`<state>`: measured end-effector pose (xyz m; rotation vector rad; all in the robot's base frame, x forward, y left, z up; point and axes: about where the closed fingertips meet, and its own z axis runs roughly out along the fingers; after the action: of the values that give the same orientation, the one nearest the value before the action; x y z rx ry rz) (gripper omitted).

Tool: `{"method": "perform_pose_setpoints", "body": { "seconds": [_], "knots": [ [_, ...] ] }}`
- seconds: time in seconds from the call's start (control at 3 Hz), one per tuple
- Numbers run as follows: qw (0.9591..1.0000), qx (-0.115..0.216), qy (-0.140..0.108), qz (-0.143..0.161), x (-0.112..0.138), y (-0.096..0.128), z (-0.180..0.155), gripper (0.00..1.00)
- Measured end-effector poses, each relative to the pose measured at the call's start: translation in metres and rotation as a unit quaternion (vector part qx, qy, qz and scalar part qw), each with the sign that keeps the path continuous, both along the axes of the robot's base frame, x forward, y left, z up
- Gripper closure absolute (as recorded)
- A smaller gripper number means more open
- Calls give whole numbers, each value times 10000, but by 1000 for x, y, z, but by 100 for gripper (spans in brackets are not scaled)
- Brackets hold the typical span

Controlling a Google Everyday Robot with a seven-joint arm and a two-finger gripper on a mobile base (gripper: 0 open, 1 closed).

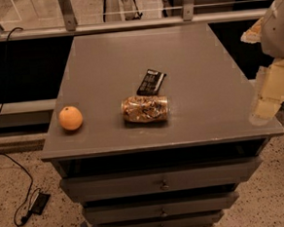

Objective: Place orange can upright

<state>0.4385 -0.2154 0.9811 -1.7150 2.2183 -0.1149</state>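
The orange can (145,109) lies on its side near the front middle of the grey cabinet top (177,59), its long axis running left to right. It has a mottled orange-gold print and silver rims. My gripper (264,108) hangs from the white arm (279,25) at the right edge of the cabinet top, well to the right of the can and apart from it. Nothing shows in the gripper.
A flat black packet (151,82) lies just behind the can. A round orange fruit (70,118) sits near the front left corner. Drawers (161,182) are below the top. A window rail (126,24) runs behind, and a cable (21,192) lies on the floor at left.
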Motion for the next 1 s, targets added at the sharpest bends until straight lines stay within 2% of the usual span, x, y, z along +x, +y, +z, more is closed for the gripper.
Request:
{"method": "perform_pose_setpoints", "body": {
  "seconds": [0.33, 0.67, 1.0],
  "knots": [
    [10000, 0, -1, 0, 0, 0, 0, 0],
    [9992, -75, 29, 388, 16, 34, -7, 0],
    [9951, -137, 109, 969, 39, 92, -20, 0]
  ]
}}
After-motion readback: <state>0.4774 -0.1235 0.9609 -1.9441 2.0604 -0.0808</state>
